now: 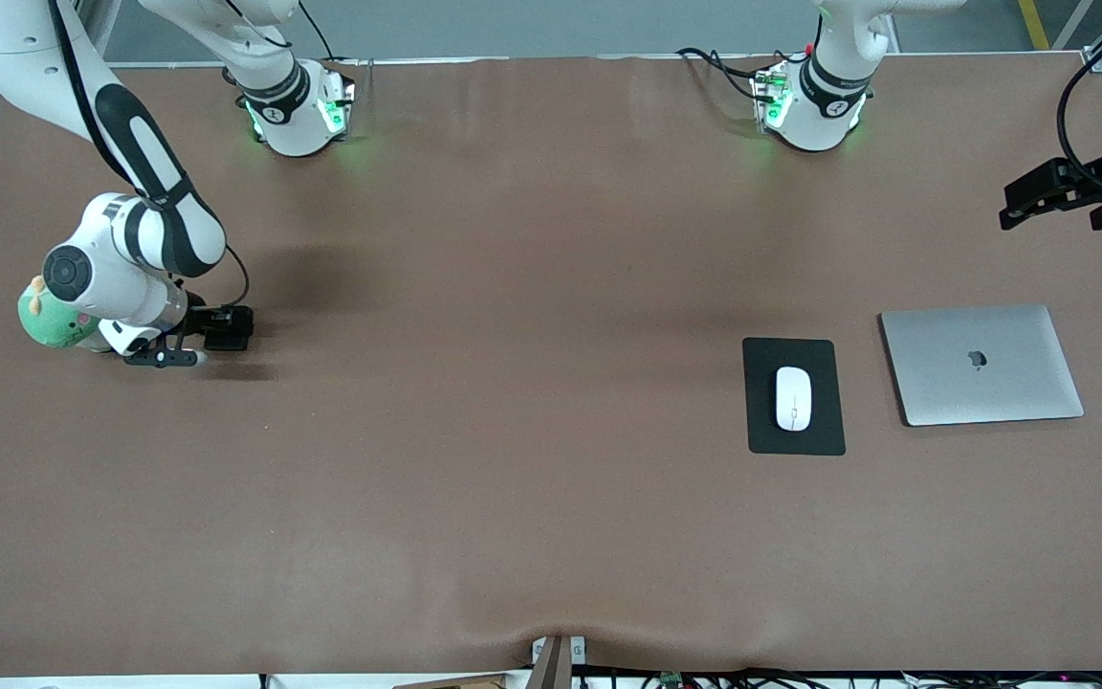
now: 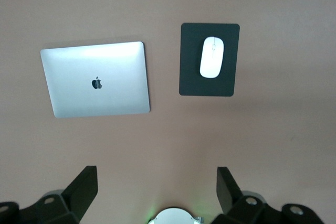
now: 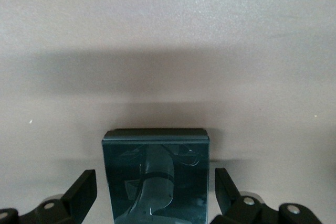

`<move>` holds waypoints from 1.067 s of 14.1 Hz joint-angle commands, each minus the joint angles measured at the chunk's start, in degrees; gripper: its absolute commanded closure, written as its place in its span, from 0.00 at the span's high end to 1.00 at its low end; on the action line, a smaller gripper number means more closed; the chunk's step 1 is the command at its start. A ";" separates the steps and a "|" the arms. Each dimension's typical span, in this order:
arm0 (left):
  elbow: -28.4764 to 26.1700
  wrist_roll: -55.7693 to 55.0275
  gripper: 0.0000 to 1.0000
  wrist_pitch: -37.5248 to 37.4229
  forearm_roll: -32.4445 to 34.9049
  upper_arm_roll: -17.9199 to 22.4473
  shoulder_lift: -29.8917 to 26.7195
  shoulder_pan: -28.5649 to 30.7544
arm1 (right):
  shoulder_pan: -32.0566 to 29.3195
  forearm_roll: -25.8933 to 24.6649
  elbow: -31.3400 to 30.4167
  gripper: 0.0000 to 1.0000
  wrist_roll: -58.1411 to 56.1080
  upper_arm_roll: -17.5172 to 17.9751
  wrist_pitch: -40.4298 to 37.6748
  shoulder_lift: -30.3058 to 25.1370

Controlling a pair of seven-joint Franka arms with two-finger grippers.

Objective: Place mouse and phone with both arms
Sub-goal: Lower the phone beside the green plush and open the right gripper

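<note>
Phone (image 3: 155, 177), glossy black slab, flat on table (image 1: 513, 478), left of front frame, between right gripper (image 1: 189, 343) fingers, spread, not touching. Stiff, slippery, light; you'd pinch long edges. Mouse (image 1: 793, 398) on pad (image 1: 763, 421), lower right. Left gripper (image 1: 1053, 191) spread, waiting, upper right.

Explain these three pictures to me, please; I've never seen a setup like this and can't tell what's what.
Two white robot arms stand at a brown table, each ending in a two-finger claw. The wide picture looks down from across the table; the other two come from cameras on the arms' wrists. The left claw hangs open and holds nothing, high over the table end with the closed laptop. Beside the laptop a mouse lies on a black pad. At the right arm's end, the right claw is low, its fingers open on either side of the phone, not gripping it. A green plush sits there too.
</note>
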 commanded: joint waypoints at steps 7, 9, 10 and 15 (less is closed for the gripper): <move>-0.71 0.11 1.00 0.82 -0.98 -0.16 -0.09 0.52 | 0.66 -0.49 17.61 1.00 -1.90 1.25 -28.33 -3.04; -0.71 0.11 1.00 0.82 -0.98 -0.16 -0.18 0.52 | 1.37 -0.32 24.22 1.00 -1.72 1.25 -37.15 -3.12; -0.63 0.11 1.00 0.82 -0.98 -0.16 -0.18 0.52 | 1.37 -0.32 26.25 1.00 -1.72 1.25 -39.45 -3.13; -0.10 0.99 1.00 0.82 -0.98 -0.07 -0.18 0.69 | 2.34 0.12 33.73 1.00 -1.99 1.60 -46.76 -3.21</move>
